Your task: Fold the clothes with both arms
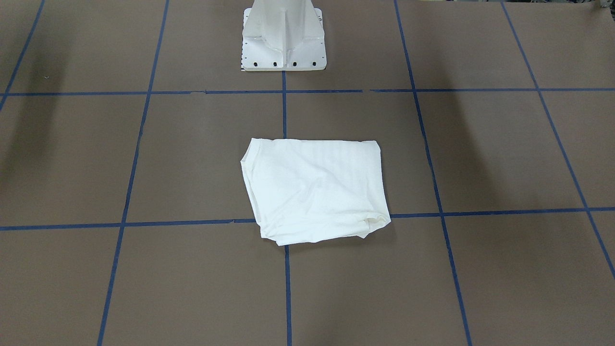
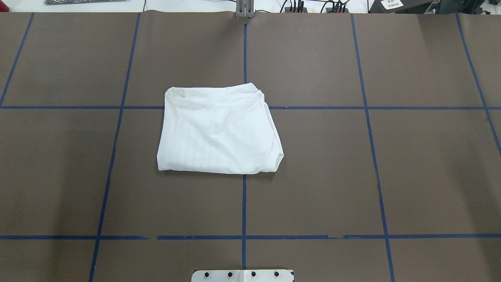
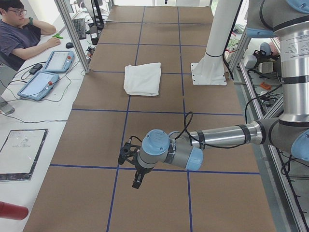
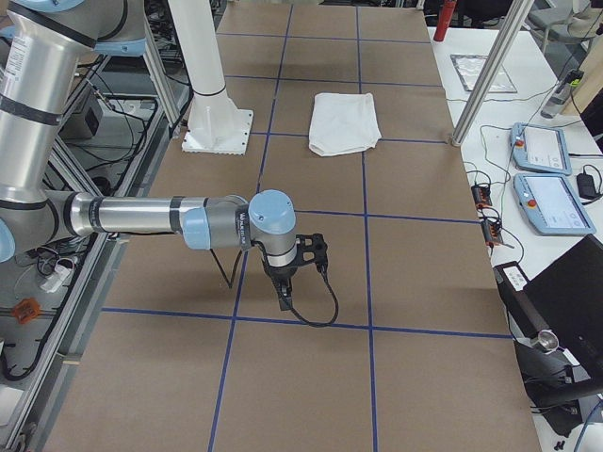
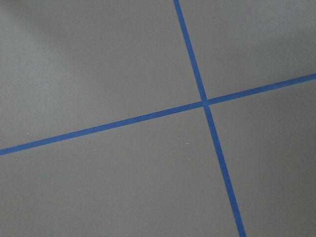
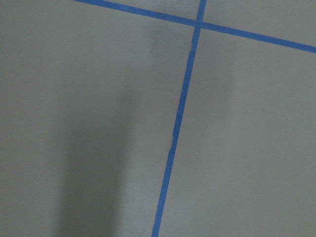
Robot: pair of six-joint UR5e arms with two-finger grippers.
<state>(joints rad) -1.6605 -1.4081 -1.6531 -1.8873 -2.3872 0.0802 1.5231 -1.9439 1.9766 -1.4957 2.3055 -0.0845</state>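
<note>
A: Start left of the white pedestal (image 2: 242,275). Where is the left arm (image 3: 217,135)?

B: Well out to the pedestal's left, held well up over bare worktop (image 2: 391,176). The left tool (image 3: 136,181) points down near a crossing of blue tape (image 5: 205,102) and grips nothing. Only a side camera shows it, so I cannot tell whether its jaws are apart or together.

A: And the T-shirt (image 2: 219,129)?

B: Straight out in front of the pedestal. It lies as a compact white rectangle across the centre tape line, apart from both arms. I judge the folding all but done. If a last pass is wanted, it should flatten the two bunched corners on the side away from the pedestal. One tool should pin the straight folded edge facing the pedestal while the other smooths outward, so the layers don't slide.

A: Right of the pedestal?

B: The right arm (image 4: 141,215) mirrors the left one, well out to that side. The right tool (image 4: 285,301) hangs over tape, carrying nothing, and I cannot tell its jaw state either.

A: Room to move?

B: There is open worktop on every side of the shirt. Beyond the edge farthest from the pedestal stand frame posts and cables, so keep sweeps short of that.
</note>
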